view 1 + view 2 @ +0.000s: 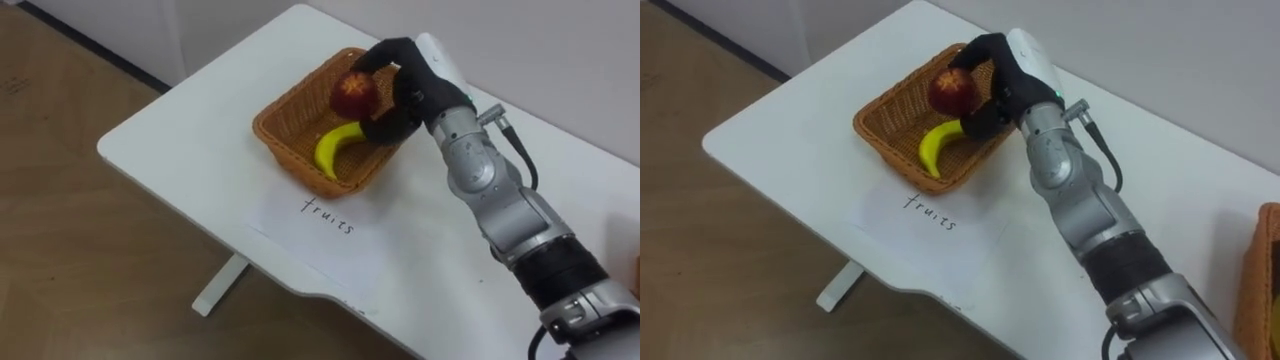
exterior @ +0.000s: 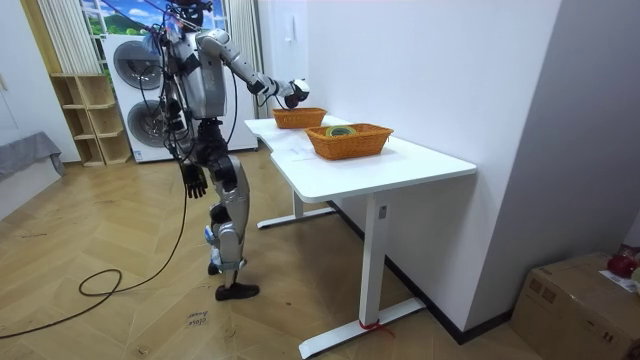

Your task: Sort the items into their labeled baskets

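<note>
Dropping apple (image 1: 354, 96) into left fruit basket (image 1: 283, 116): right hand (image 1: 412, 88) fingers curled round it, apparently above banana (image 1: 335, 148); next open, withdraw.

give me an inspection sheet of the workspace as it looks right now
surface: white table, with a white paper sheet bearing handwriting in front of the near basket
job's things: red apple held over the brown wicker basket; yellow banana lying inside it; second wicker basket further along the table, contents unclear
clutter: nothing seen
hands: right hand curled round the apple; left hand hangs at the robot's side
cables: nothing seen beyond the robot's own
surroundings: washing machine, wooden shelf, cardboard box, wooden floor
</note>
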Available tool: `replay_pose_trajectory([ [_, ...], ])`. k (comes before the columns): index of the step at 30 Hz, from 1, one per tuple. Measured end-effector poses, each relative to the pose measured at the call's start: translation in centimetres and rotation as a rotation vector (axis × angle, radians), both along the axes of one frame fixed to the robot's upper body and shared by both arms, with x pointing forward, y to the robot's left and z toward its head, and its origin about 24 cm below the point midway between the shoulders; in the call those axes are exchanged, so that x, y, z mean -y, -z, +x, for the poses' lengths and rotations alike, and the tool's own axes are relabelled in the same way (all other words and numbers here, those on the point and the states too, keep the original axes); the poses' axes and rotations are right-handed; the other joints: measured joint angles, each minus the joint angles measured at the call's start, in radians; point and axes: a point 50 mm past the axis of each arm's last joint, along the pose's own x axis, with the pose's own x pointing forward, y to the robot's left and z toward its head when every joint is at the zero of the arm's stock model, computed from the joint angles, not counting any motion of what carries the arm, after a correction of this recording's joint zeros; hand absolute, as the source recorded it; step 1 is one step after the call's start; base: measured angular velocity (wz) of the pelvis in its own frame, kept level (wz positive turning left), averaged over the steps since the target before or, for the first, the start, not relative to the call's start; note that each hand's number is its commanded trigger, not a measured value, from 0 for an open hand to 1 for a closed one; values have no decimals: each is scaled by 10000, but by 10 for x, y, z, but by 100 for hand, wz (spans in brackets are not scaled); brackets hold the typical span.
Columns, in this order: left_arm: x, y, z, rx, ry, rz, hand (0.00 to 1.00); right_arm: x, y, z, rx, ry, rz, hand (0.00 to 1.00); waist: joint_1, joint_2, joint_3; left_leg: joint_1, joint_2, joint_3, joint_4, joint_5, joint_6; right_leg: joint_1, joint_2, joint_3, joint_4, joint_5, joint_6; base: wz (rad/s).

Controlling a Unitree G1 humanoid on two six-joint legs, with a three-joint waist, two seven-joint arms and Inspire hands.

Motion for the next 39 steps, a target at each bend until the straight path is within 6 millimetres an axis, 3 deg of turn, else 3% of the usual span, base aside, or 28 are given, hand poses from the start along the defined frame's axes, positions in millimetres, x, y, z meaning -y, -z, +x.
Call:
replay_pose_trajectory([
  [2,0,0,-1,-50,-11,2,0,-1,1,0,-55,-10,-46,100,41,-29,16,-10,-10,-4,9,0,0,1,-6,-10,0,0,0,0],
  [4,-1,0,-3,-176,-42,14,0,-1,1,0,-105,-56,-59,57,51,-70,14,-22,-21,-26,13,0,1,7,-15,-54,0,-1,2,2],
  [5,-1,0,-3,-197,-46,18,0,-1,1,0,-121,-70,-63,14,50,-81,13,-22,-21,-29,13,0,2,9,-15,-57,0,-3,4,0],
  [6,-1,0,-3,-231,-60,26,0,-1,2,0,-136,-79,-70,1,71,-97,16,-23,-21,-16,9,0,2,10,-15,-54,1,-5,9,0],
  [25,-4,-1,0,-128,-7,133,0,5,12,1,-592,114,-231,0,265,-237,6,-45,-24,-8,14,-9,10,10,-23,-85,1,-26,38,0],
  [39,-4,-1,3,-40,5,159,0,5,11,1,-577,123,-234,0,225,-91,60,-28,-21,23,10,-11,13,5,-20,-17,6,-25,38,0],
])
